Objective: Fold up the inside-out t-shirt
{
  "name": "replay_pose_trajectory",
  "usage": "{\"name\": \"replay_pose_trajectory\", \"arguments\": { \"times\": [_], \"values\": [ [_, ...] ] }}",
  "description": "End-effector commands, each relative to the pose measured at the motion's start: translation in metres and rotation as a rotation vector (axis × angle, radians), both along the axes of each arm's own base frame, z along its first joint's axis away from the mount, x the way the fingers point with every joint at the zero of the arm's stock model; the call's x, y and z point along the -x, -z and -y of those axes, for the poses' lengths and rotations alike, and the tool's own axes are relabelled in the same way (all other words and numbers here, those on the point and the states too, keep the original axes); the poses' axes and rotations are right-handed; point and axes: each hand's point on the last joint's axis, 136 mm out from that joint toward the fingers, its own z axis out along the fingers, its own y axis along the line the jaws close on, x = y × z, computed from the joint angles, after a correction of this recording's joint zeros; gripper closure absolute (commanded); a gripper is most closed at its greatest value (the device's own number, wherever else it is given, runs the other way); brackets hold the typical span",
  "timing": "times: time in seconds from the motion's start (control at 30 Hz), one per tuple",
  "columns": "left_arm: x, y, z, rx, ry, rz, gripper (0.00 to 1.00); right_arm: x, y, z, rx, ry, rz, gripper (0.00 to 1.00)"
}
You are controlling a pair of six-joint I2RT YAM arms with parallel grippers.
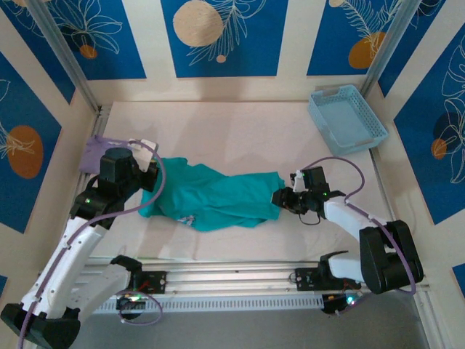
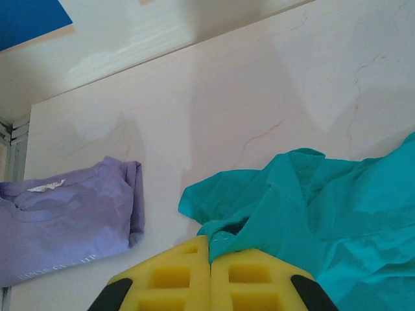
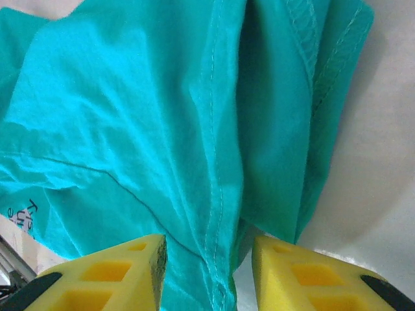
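The inside-out t-shirt (image 1: pixel 218 196) lies crumpled in a long band across the middle of the pale worktop (image 1: pixel 232 123), stretching from the centre-left of the top view to the centre-right. At its left end the left pincer (image 1: pixel 152 177) meets the cloth. In the left wrist view its yellow fingers (image 2: pixel 175 275) are pressed together, and a bunched edge of the teal shirt (image 2: pixel 311 214) is caught at their tips.

At the shirt's right end sits the right pincer (image 1: pixel 280 198). In its wrist view the two yellow fingers (image 3: pixel 123 265) stand apart, with a seamed fold of the shirt (image 3: pixel 162 116) lying loose between them, not clamped.

A folded lavender garment (image 2: pixel 65 220) rests on the worktop near the shirt's left end, apart from it. A light blue basket (image 1: pixel 349 120) stands at the upper right of the top view.
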Motion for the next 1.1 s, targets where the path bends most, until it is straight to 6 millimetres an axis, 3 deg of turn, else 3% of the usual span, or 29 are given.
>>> {"name": "replay_pose_trajectory", "arguments": {
  "times": [0.0,0.1,0.3,0.63,0.87,1.07],
  "values": [
    [-0.002,0.000,0.000,-0.003,0.013,0.011,1.00,0.016,0.001,-0.005,-0.022,-0.041,-0.027,0.61],
    [-0.002,-0.001,0.001,-0.002,0.014,0.012,1.00,0.019,0.001,-0.006,-0.005,-0.040,-0.040,0.61],
    [-0.002,0.000,-0.001,-0.005,0.005,0.010,1.00,0.025,0.007,-0.004,0.032,-0.041,-0.068,0.75],
    [-0.003,0.000,-0.002,-0.005,0.002,0.007,1.00,0.034,0.014,-0.004,0.056,-0.040,-0.107,0.67],
    [-0.003,0.001,-0.001,-0.005,0.004,0.006,1.00,0.037,0.014,-0.007,0.055,-0.049,-0.113,0.73],
    [-0.004,0.002,-0.001,-0.005,0.006,0.004,1.00,0.037,0.010,-0.007,0.054,-0.046,-0.099,0.84]
  ]
}}
